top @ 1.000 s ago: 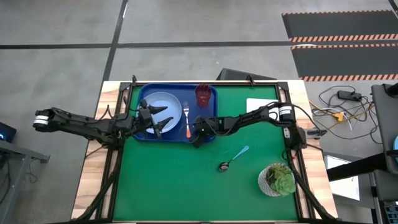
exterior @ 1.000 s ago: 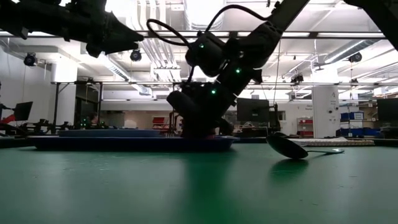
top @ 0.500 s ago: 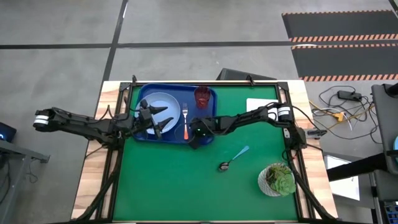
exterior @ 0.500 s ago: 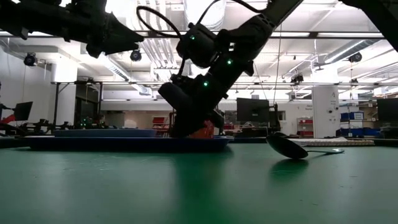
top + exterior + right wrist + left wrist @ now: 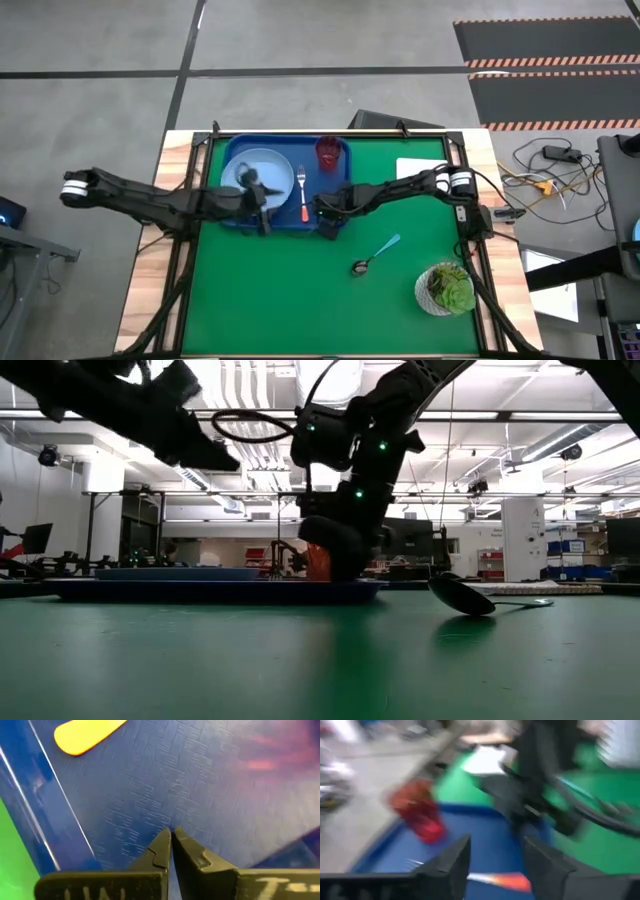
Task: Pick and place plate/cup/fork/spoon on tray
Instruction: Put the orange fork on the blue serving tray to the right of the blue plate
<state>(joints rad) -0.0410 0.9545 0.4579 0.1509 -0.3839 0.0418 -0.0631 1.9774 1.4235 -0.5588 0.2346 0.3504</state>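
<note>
The dark-blue tray lies at the table's far left. In it are the pale-blue plate, the orange-handled fork lying flat, and the red cup standing upright in the far right corner. The blue-handled spoon lies on the green mat, right of the tray. My left gripper is open and empty, raised over the tray's near edge beside the plate. My right gripper is shut and empty, over the tray floor near the near right corner, just right of the fork's handle.
A white pot with a green succulent stands at the near right. A white pad lies at the far right. The green mat nearer than the tray is bare but for the spoon and the pot.
My left gripper has gone down and a little toward the near side and has turned. My right gripper has gone a little toward the right. The fork stays lying in the tray.
</note>
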